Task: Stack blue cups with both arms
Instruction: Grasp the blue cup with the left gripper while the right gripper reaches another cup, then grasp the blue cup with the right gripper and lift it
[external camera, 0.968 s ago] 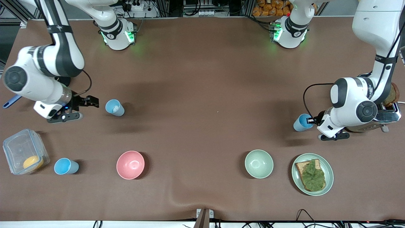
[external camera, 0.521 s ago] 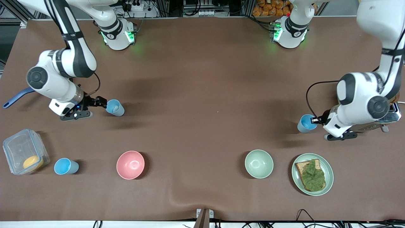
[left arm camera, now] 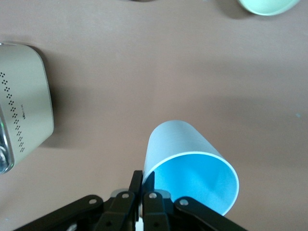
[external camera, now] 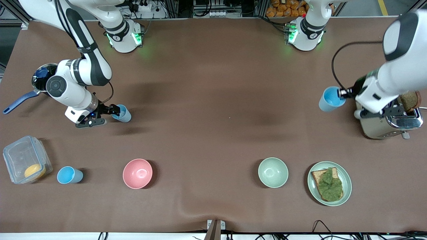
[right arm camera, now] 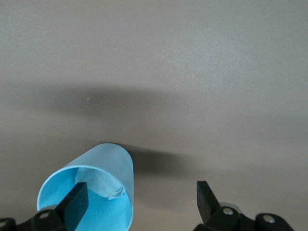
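Pinching rim of light-blue plastic tumbler (external camera: 328, 99), left gripper (external camera: 341, 93) lifted over table; right gripper (external camera: 115, 110) spread wide, one finger inside 2nd blue tumbler (external camera: 122, 113).

Pale green bowl (left arm camera: 267, 5) cut off by the frame's edge.

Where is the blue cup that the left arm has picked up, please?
The lifted blue cup hangs pinched by its rim in the left gripper, above the table beside the toaster at the left arm's end.
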